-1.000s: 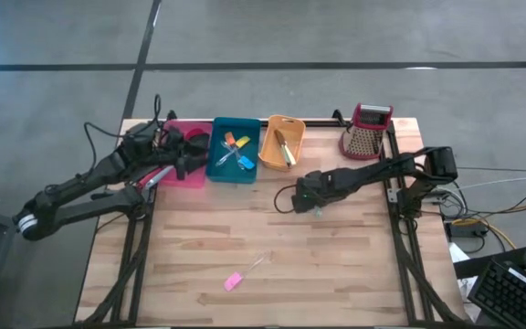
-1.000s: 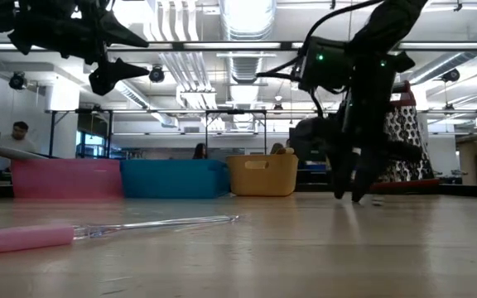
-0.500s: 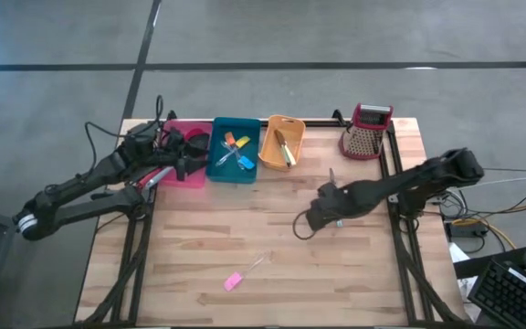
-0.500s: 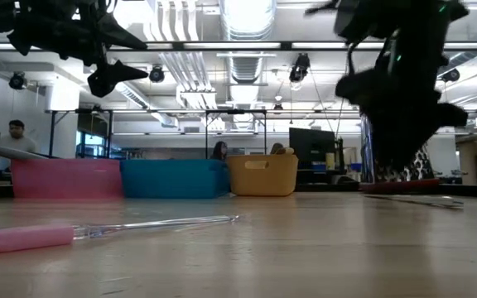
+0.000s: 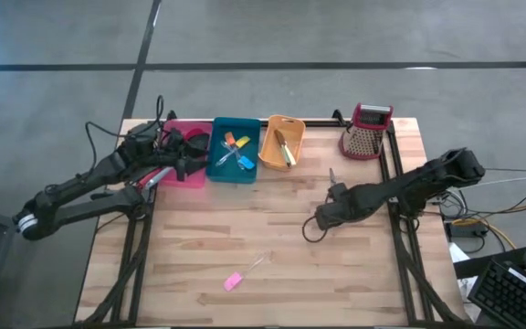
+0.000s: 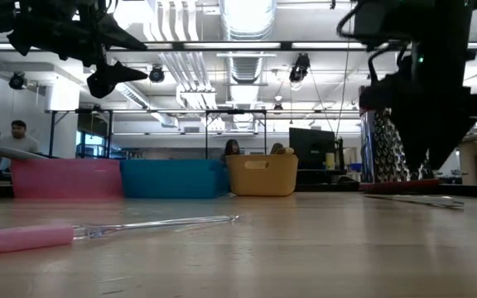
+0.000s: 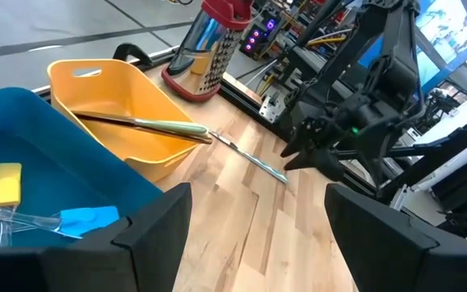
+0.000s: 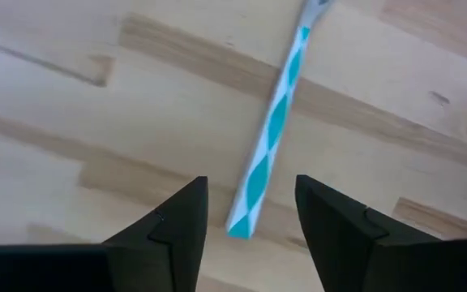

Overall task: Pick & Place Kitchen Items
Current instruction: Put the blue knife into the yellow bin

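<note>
Jaws of right gripper (image 8: 246, 212) released, straddling teal-striped utensil handle (image 8: 271, 134) on bench (image 5: 354, 274); next: descend, clench. Left gripper (image 7: 258, 231) released.

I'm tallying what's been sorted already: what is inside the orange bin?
The orange bin holds two long utensils, one brown and one with a pale green end, lying aslant across it. The left wrist view shows bare bin floor around them; the strip just behind the near wall is hidden.

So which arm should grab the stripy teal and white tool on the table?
The right arm. Its open end effector hangs directly over the teal-and-white striped utensil, while the left end effector waits above the pink rectangular bin.
</note>
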`<state>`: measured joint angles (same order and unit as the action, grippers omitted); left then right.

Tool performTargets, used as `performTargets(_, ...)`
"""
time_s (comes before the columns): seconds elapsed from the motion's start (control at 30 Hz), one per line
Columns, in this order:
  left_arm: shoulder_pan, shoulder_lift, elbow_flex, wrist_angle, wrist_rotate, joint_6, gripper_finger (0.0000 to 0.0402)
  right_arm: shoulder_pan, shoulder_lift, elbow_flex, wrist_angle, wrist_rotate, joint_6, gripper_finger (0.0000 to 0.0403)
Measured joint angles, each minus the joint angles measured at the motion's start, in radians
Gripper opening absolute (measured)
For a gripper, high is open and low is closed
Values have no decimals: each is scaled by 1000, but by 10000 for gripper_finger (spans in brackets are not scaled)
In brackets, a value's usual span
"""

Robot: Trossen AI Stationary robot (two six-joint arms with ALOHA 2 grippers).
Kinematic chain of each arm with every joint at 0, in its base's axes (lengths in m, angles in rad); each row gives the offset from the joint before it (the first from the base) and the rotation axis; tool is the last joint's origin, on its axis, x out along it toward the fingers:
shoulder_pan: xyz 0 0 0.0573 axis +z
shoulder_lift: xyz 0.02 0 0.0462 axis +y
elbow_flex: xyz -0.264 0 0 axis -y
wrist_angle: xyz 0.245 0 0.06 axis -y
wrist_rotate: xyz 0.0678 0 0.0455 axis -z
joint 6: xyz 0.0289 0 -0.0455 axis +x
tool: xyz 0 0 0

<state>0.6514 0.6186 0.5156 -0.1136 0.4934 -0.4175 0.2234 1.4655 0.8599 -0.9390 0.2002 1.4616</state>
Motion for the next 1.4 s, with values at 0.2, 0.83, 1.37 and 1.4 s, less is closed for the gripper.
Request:
performTargets(0.2, 0, 0, 0, 0, 11, 0, 287, 0, 103, -6, 1, -46, 0, 190)
performTargets(0.83, -2, 0, 0, -47, 13, 13, 287, -3, 226, -6, 48, -172, -161, 27)
performTargets(1.37, -2, 0, -2, -44, 11, 17, 287, 8, -52, -12, -47, -85, -117, 27)
performTargets(1.4, -2, 0, -2, -44, 11, 17, 287, 7, -75, -12, -51, -81, -114, 27)
